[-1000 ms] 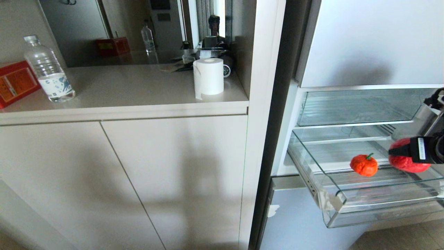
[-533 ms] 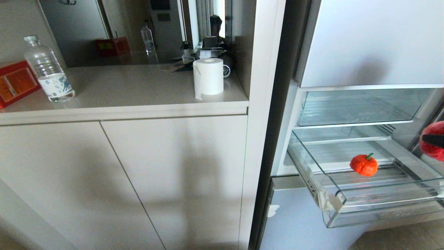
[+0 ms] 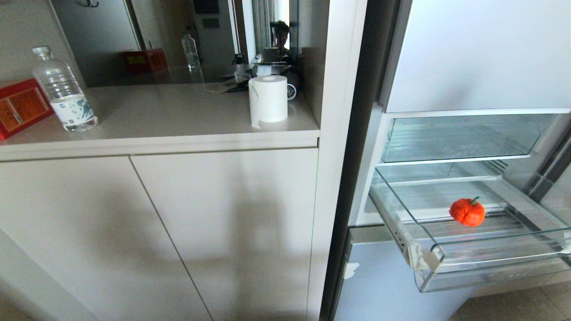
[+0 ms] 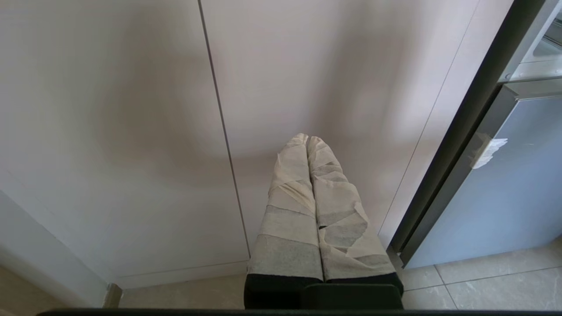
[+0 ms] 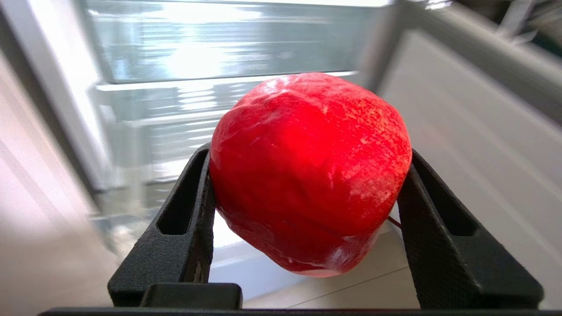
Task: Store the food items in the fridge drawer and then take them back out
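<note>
Right gripper (image 5: 307, 206), right wrist view: closed on a smooth red round fruit (image 5: 309, 173), one black finger (image 5: 186, 228) pressed to each flank, fruit filling the span between them. Beyond the fruit: clear shelves of the open fridge, blurred. Beneath it: pale floor tile.

Change over the last second: gripper and red fruit, at first directly above the right half of the fridge drawer (image 3: 490, 263), then at the right edge of the head view, now out of that view altogether. Judged meaning: removal phase under way, one item lifted clear, one left to fetch.

Remaining item: wrinkled orange-red fruit with green stem (image 3: 467, 212), resting on the ribbed drawer bottom, well apart from the gripper and toward the cabinet side of the fridge.

Edges: drawer pulled out, thick front lip toward the robot, whitish tape patch (image 3: 421, 258) at its near left corner; upper clear drawer (image 3: 459, 138) overhanging the rear part only. Open room: straight down into the front part of the drawer; probably tighter toward the rear under the upper drawer.

Left gripper (image 4: 307, 145), left wrist view: tape-wrapped fingers pressed together, nothing between them, parked facing the cabinet doors (image 4: 131, 109), beside the fridge's lower front (image 4: 505, 188).

Farther off, on the counter (image 3: 178, 111): paper roll (image 3: 268, 99), water bottle (image 3: 64, 91), red box (image 3: 20, 104).
</note>
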Tool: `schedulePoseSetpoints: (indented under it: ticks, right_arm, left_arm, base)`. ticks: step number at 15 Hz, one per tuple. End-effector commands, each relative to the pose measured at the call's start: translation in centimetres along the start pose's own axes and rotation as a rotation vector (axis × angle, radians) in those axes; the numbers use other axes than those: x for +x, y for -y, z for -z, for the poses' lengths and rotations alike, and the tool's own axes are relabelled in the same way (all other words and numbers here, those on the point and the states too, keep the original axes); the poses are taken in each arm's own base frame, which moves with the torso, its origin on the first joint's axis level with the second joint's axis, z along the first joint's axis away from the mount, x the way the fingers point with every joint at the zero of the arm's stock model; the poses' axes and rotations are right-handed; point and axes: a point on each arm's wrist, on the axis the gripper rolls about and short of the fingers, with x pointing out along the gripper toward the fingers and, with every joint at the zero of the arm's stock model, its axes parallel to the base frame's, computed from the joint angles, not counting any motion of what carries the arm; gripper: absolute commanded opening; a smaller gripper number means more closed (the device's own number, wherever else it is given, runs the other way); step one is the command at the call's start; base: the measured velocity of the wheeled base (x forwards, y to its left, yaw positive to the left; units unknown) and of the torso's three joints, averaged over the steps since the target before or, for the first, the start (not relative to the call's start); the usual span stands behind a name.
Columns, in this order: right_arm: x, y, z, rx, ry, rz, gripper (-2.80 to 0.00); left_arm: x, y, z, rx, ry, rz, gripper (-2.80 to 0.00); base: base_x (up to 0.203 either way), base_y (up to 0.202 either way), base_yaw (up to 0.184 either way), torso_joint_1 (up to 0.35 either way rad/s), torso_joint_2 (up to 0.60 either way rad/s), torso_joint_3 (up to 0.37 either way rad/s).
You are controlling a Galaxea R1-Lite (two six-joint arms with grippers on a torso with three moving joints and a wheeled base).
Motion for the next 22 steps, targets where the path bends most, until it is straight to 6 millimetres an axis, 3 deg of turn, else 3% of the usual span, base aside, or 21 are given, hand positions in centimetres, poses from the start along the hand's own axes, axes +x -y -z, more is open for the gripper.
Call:
schedulePoseSetpoints:
  ticks: [1,2,4,8,12,18,22]
  right_arm:
    - [-4.7,0.3,2.8,-0.017,0.118,0.056,-2.80]
    - [-5.2,0.1,4.3,-0.029,0.105,0.090,-2.80]
    - [-5.1,-0.3,5.3,-0.039,0.072,0.193,-2.80]
    - [-4.4,-0.8,5.0,0.019,0.045,0.237,-2.80]
    - [-2.0,-0.3,4.1,0.109,0.011,0.306,-2.80]
    - [2.6,2.6,4.0,0.201,-0.068,0.449,-2.80]
    - [7.0,6.2,5.3,0.288,-0.154,0.513,-2.80]
  left_arm:
    - [0.0,0.0,0.0,0.000,0.000,-0.001,-2.80]
    - [0.0,0.0,0.0,0.000,0.000,-0.001,-2.80]
    - [0.0,0.0,0.0,0.000,0.000,-0.001,-2.80]
    - [0.0,0.0,0.0,0.000,0.000,-0.001,-2.80]
    - [0.0,0.0,0.0,0.000,0.000,-0.001,-2.80]
    - [0.0,0.0,0.0,0.000,0.000,-0.001,-2.80]
    - [0.0,0.0,0.0,0.000,0.000,-0.001,-2.80]
  base:
    - [0.000,0.000,0.000,0.000,0.00,0.000]
    - [0.000,0.000,0.000,0.000,0.00,0.000]
    - [0.000,0.000,0.000,0.000,0.00,0.000]
    - [0.001,0.002,-0.017,0.001,0.00,0.001]
    - [0.002,0.007,-0.159,0.001,0.00,0.002]
    - [0.001,0.008,-0.176,0.001,0.00,0.001]
    - [0.001,0.002,-0.054,0.001,0.00,0.001]
